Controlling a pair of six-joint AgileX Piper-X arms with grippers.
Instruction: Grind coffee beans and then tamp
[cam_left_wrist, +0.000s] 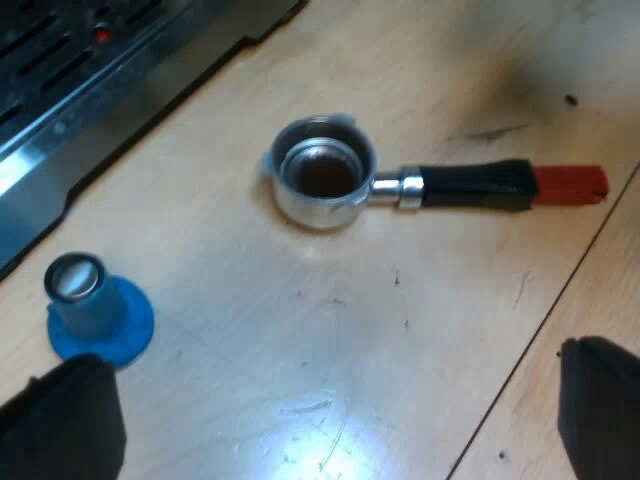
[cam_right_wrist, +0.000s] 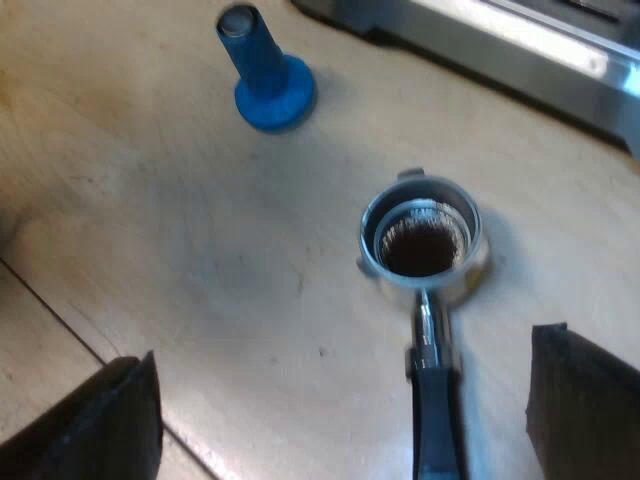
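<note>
- Holder (cam_left_wrist: 400, 187) lies flat on the pale wooden table (cam_left_wrist: 330, 350), loose. It has a round shiny metal basket with dark brown grounds (cam_left_wrist: 320, 175) inside, a short metal neck, a smooth black handle (cam_left_wrist: 475, 185) and a blocky red end (cam_left_wrist: 570, 185).
- Seen from the left gripper (cam_left_wrist: 330, 430), it sits out ahead, long axis running crosswise, parallel to the line between the two fingers.
- Seen from the right gripper (cam_right_wrist: 345, 420), the holder (cam_right_wrist: 425, 260) points its handle straight back between the fingers, basket at the far end.
- Tamper (cam_left_wrist: 95, 305) is blue, standing upright on its wide round foot with a silvery cap on top. It's close ahead of one left finger, well apart from the holder.
- Espresso machine (cam_left_wrist: 90, 90) has its brushed-metal edge just beyond the tamper.
- Both grippers are spread wide, gripping nothing.
</note>
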